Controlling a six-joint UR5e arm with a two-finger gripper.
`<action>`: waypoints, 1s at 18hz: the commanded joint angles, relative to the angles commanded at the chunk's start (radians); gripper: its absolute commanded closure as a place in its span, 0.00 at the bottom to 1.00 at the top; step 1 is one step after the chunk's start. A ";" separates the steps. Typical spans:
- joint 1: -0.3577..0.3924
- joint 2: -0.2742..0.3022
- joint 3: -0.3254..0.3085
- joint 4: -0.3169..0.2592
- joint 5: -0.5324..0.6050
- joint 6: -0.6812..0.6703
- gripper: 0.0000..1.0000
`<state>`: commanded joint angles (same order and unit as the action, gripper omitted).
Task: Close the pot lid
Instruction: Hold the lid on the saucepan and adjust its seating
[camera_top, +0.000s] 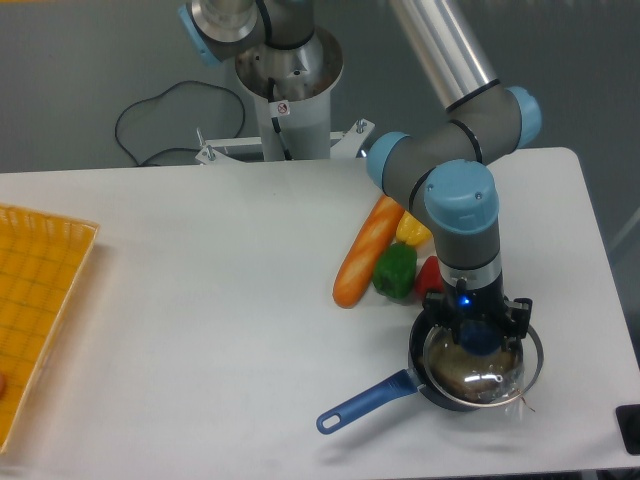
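Fingers of the black two-finger gripper (478, 333) straddle the blue knob of the round glass lid with the thin silver rim (480, 368); whether they clamp it I cannot tell. That lid sits directly over the small dark saucepan (425, 372), rim roughly matched. The pan's long blue handle (362, 403) points toward the lower left. Through the glass, something brownish shows, unclear.

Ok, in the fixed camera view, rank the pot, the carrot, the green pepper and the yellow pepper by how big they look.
1. The pot with its handle looks largest.
2. The carrot comes next.
3. The green pepper follows.
4. The yellow pepper looks smallest, though the arm hides part of it, so its true size is unsure.
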<state>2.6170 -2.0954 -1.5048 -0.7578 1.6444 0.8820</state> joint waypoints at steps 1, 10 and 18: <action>0.000 -0.002 0.000 0.000 -0.002 0.000 0.49; 0.002 -0.003 -0.006 0.000 0.000 0.000 0.47; 0.002 -0.003 -0.012 0.000 0.000 0.000 0.45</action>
<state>2.6185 -2.0985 -1.5171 -0.7578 1.6444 0.8820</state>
